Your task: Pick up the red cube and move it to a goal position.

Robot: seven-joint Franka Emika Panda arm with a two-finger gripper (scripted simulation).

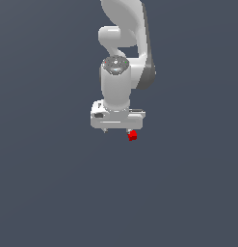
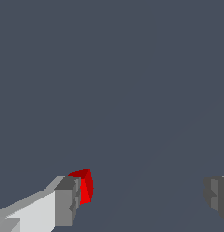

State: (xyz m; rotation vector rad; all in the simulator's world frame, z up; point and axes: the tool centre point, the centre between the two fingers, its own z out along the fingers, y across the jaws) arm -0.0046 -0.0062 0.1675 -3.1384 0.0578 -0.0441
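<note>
The red cube point(image 1: 132, 136) is tiny and sits just below the white gripper's point(image 1: 118, 131) fingertip on the exterior view's right. In the wrist view the cube point(image 2: 86, 186) lies beyond one grey fingertip point(image 2: 67, 199), partly hidden behind it. The other fingertip point(image 2: 216, 195) is far from it across a wide gap. The gripper point(image 2: 140, 197) is open and holds nothing. I cannot tell whether the near finger touches the cube.
A plain dark grey surface point(image 1: 53, 193) fills both views. The white arm point(image 1: 123, 29) rises above the gripper in the exterior view. Nothing else shows.
</note>
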